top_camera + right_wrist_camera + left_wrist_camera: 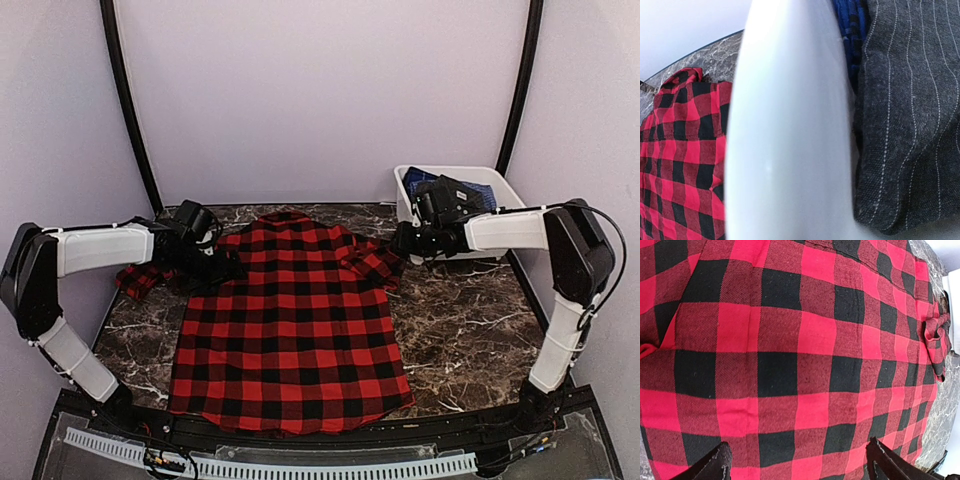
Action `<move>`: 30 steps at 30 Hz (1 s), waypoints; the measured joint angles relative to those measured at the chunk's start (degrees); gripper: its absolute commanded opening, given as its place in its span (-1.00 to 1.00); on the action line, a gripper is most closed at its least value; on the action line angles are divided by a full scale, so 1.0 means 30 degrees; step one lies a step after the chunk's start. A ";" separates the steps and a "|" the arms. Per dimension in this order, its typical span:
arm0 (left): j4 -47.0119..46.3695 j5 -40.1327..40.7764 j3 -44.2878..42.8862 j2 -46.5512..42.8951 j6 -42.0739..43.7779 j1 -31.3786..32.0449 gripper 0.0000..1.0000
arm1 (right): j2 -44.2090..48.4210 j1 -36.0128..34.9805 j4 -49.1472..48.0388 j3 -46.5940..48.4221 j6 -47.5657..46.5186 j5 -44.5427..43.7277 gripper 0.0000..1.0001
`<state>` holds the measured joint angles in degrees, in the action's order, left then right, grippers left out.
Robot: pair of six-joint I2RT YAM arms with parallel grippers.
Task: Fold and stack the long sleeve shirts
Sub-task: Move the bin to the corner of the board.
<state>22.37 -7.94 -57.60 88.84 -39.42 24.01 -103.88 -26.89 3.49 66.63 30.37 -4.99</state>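
One long sleeve shirt [290, 330], red-and-black check flannel, lies spread flat on the marble table with its collar at the far side. Its left sleeve [138, 280] trails off to the left, and its right sleeve [372, 262] is bunched at the shoulder. My left gripper [205, 265] hovers over the left shoulder. In the left wrist view it [797, 467] is open wide just above the checked cloth [800, 340], holding nothing. My right gripper [405, 240] sits at the right shoulder, beside the tub wall. Its fingers do not show in the right wrist view.
A white plastic tub [500, 178] stands at the back right, and its wall [790, 150] runs down the middle of the right wrist view. Inside lie a dark grey pinstriped garment [910, 125] and a blue one [845, 30]. Bare marble [460, 330] shows right of the shirt.
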 measured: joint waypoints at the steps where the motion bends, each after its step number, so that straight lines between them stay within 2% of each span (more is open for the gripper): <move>1: 0.0007 0.0000 -0.0124 0.0175 0.0007 0.0000 0.83 | -0.0211 0.0138 -0.0211 0.0175 -0.0036 0.0204 -0.08; 6: 0.0000 -0.0073 -0.0503 0.0947 0.0087 0.0000 0.83 | -0.1508 0.1020 -0.0903 0.1457 -0.0488 0.1093 -0.04; 17: 0.0058 -0.0124 -0.2018 0.1829 0.0823 0.0000 0.84 | -0.3213 0.2171 -0.0189 0.4218 -0.2535 0.1727 0.30; 23: 0.0175 -0.0117 -0.2382 0.1923 0.1173 0.0000 0.83 | -0.2732 0.1574 0.0750 0.4095 -0.3410 0.0590 0.31; 30: 0.0175 -0.0153 -0.2397 0.1923 0.1574 0.0000 0.83 | -0.1304 -0.0189 0.0780 0.2302 -0.3300 -0.0750 0.27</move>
<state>22.90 -8.40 -64.79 94.61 -34.70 24.01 -107.79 -27.46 5.82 73.54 20.47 -7.25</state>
